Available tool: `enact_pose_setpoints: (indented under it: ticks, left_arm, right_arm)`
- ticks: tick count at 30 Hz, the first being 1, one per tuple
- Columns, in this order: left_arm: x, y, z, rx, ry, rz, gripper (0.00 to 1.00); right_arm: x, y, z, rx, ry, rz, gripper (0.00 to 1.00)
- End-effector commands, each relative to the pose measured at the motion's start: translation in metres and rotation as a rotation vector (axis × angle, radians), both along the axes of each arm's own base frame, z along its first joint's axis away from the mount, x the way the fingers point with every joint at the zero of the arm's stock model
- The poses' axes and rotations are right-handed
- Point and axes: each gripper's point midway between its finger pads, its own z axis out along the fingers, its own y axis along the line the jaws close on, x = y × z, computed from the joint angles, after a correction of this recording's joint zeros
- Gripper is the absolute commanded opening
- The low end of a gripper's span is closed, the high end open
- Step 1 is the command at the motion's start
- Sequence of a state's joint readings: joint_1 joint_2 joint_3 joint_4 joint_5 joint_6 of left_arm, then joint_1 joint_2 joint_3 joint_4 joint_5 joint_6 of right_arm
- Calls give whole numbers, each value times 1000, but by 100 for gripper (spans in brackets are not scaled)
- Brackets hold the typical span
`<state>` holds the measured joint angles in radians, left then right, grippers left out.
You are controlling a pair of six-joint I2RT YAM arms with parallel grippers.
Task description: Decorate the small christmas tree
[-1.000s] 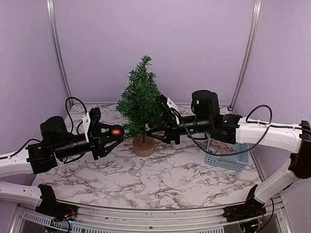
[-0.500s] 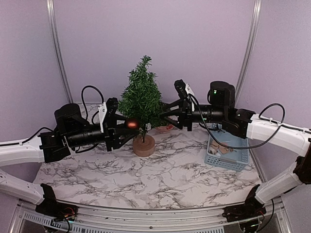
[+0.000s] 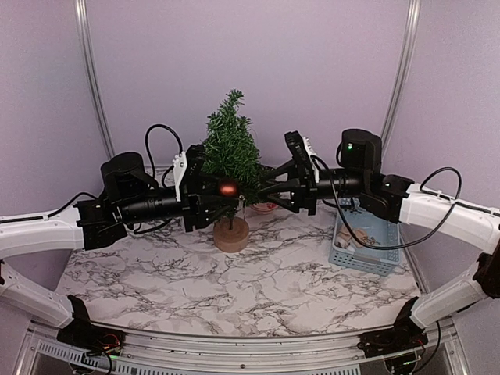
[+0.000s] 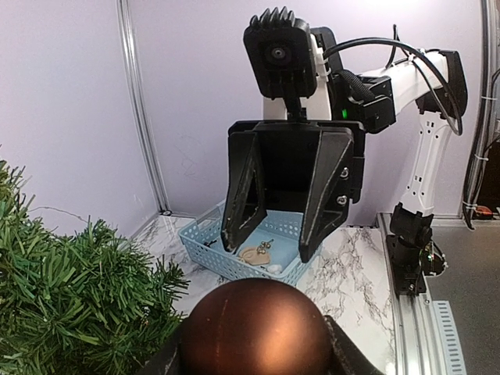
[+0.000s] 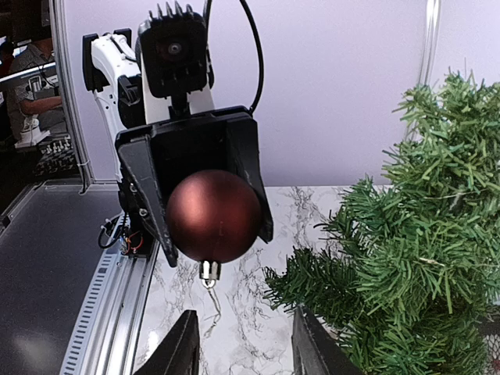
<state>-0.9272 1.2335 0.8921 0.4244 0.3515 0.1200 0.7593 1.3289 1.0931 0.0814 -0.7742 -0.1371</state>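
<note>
The small christmas tree (image 3: pixel 231 148) stands on its round tan base (image 3: pixel 231 235) at the table's middle back. My left gripper (image 3: pixel 226 191) is shut on a matte dark-red bauble (image 3: pixel 228 187), held right in front of the tree's lower branches. In the left wrist view the bauble (image 4: pixel 254 328) fills the bottom, with the tree (image 4: pixel 70 305) to its left. My right gripper (image 3: pixel 269 187) faces it from the right, open and empty. In the right wrist view the bauble (image 5: pixel 213 216) hangs cap-down above my right gripper (image 5: pixel 246 348), its thin loop dangling; the tree (image 5: pixel 414 266) is to the right.
A light-blue perforated basket (image 3: pixel 367 266) sits at the right of the marble table, holding a tan ornament and small bits; it also shows in the left wrist view as the basket (image 4: pixel 205 248). A small pinkish object (image 3: pixel 264 208) lies behind the tree. Metal frame posts stand at the back corners.
My left arm carried the bauble right and upward to the tree's lower branches. My right gripper backed out of the tree to the right and rose, still open.
</note>
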Motion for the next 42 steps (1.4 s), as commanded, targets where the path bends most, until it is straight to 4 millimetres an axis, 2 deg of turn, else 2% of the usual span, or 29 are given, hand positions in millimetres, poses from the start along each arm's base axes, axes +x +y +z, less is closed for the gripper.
enact_pose_setpoints:
  ticks: [1,7,12,17,23,33,42]
  left_arm:
    - [2,-2,26,-54,-53,-6,31]
    - [9,-5,32,-63,-56,16,30]
    - [11,-7,33,-63,-58,17,30]
    - [12,-6,32,-62,-59,26,30]
    - [13,-3,31,-58,-62,42,29]
    - [13,-2,33,-62,-69,44,29]
    - [17,1,32,-57,-78,77,27]
  right_arm:
    - [-17,0,21,45,-58,66,40]
    - [-7,17,14,-6,-37,25,39]
    - [-9,24,11,-19,-51,13,35]
    - [-9,23,15,-10,-64,-8,26]
    - [-9,20,15,-14,-73,-25,20]
    - [-4,19,11,-32,-76,-49,23]
    - [0,17,16,-27,-87,-75,3]
